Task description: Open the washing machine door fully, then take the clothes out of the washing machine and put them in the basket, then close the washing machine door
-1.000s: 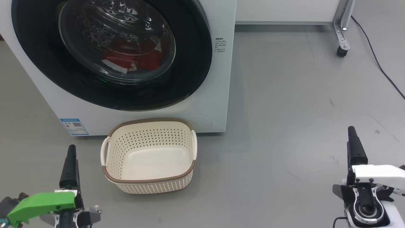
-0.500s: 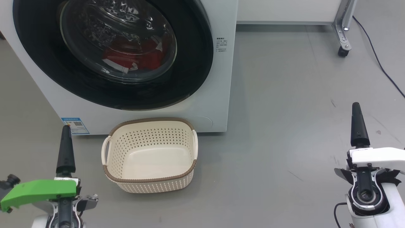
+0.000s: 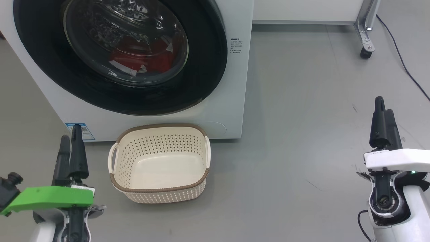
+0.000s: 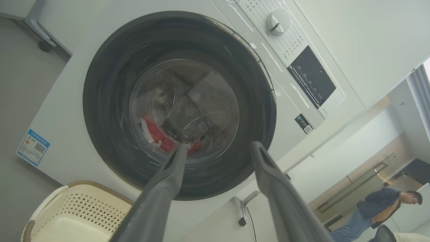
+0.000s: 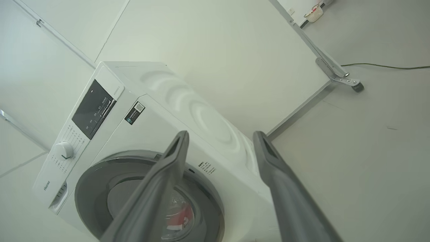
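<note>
The white washing machine (image 3: 221, 101) fills the upper left of the head view. Its door (image 3: 208, 67), black-rimmed with a glass bowl, lies flat against the front. Behind the glass lie the red clothes (image 3: 158, 60) with white trim. The cream basket (image 3: 168, 196) stands empty on the floor just before the machine. My left gripper (image 3: 70, 132) hovers left of the basket, open and empty. My right gripper (image 3: 384, 105) is far to the right over bare floor, also open and empty. The left wrist view looks between the left gripper's fingers (image 4: 174, 168) at the door (image 4: 100, 101) and clothes (image 4: 153, 132).
A metal frame leg on a caster (image 3: 366, 37) and a dark cable (image 3: 403, 67) sit at the back right. Wide grey floor stretches right of the machine. A person (image 4: 383, 208) stands far off in the left wrist view. A blue label (image 3: 80, 131) marks the machine's lower left.
Both grippers have risen in the head view and turned, so two fingers now show on each instead of one. Door, clothes and basket are unmoved; the camera shifted slightly.
</note>
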`<state>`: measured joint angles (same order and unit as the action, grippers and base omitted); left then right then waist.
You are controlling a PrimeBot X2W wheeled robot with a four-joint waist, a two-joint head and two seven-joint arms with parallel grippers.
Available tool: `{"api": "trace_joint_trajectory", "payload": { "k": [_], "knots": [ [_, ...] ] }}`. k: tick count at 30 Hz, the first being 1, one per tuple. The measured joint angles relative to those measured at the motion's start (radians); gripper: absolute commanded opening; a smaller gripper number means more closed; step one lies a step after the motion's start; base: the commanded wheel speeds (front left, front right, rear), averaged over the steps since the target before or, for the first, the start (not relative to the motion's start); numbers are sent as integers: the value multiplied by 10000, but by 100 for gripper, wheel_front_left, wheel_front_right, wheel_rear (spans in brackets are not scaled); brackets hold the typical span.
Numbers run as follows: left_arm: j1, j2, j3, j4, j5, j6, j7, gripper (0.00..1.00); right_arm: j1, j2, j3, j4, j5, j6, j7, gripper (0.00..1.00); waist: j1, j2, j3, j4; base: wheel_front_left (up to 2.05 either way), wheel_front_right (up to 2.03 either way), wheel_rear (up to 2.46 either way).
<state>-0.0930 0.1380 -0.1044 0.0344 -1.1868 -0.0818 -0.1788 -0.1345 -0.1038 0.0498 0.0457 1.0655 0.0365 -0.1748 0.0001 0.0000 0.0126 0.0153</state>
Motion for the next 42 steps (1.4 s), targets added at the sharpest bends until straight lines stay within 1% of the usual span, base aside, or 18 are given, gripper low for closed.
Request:
{"api": "trace_joint_trajectory", "payload": {
  "k": [3, 5, 8, 11, 13, 15, 17, 22, 24, 27, 29, 30, 32, 39, 42],
  "knots": [
    [-1, 90, -138, -59, 591, 81, -92, 100, -9, -142, 113, -58, -648, -136, -88, 100, 0, 0, 12, -4, 0, 0, 0],
    [-1, 113, -286, -92, 974, 163, -119, 100, -10, -240, 270, -59, -1030, -153, -161, 100, 0, 0, 22, -4, 0, 0, 0],
    [-3, 245, -479, -111, 1636, 257, -209, 100, -12, -280, 510, -59, -1507, -301, -245, 100, 0, 0, 39, -2, 0, 0, 0],
    [-5, 343, -650, -111, 2123, 368, -286, 100, -13, -449, 788, -56, -2173, -330, -251, 100, 0, 0, 57, 1, 0, 0, 0],
    [-6, 376, -803, -109, 2504, 435, -341, 100, -15, -529, 892, -44, -2510, -468, -290, 100, 0, 0, 69, 4, 0, 0, 0],
    [-7, 424, -976, -100, 2968, 508, -387, 100, -20, -548, 1003, -25, -2796, -502, -336, 100, 0, 0, 78, 7, 0, 0, 0],
    [-8, 462, -1099, -88, 3254, 525, -439, 100, -37, -587, 1139, 8, -3173, -663, -341, 100, 0, 0, 84, 8, 0, 0, 0],
    [-11, 688, -1438, 98, 4266, 748, -558, 100, -138, -604, 1275, 134, -3806, -915, -426, 100, 0, 0, 85, 4, 0, 0, 0],
    [-11, 690, -1507, 144, 4380, 802, -616, 100, -167, -608, 1308, 182, -3954, -938, -426, 100, 0, 0, 83, 2, 0, 0, 0],
    [-12, 700, -1676, 230, 4888, 949, -702, 100, -193, -610, 1423, 303, -4253, -1020, -424, 100, 0, 0, 76, -3, 0, 0, 0],
    [-18, 708, -1776, 278, 5108, 957, -704, 100, -193, -531, 1496, 433, -4278, -1035, -416, 100, 0, 0, 67, -9, 0, 0, 0],
    [-22, 709, -1822, 336, 5189, 961, -704, 100, -192, -506, 1528, 558, -4282, -1103, -393, 100, 0, 0, 62, -12, 0, 0, 0],
    [-23, 709, -1891, 487, 5323, 1043, -704, 100, -182, -523, 1574, 798, -4334, -1110, -290, 100, 0, 0, 50, -17, 0, 0, 0],
    [-23, 708, -2033, 909, 5451, 1131, -704, 100, -142, -512, 1641, 1367, -4366, -1273, -33, 100, 0, 0, 22, -35, 0, 0, 0],
    [-23, 700, -2098, 1114, 5459, 1135, -704, 100, -91, -508, 1737, 1547, -4431, -1277, 94, 100, 0, 0, 17, -44, 0, 0, 0]
  ]
}}
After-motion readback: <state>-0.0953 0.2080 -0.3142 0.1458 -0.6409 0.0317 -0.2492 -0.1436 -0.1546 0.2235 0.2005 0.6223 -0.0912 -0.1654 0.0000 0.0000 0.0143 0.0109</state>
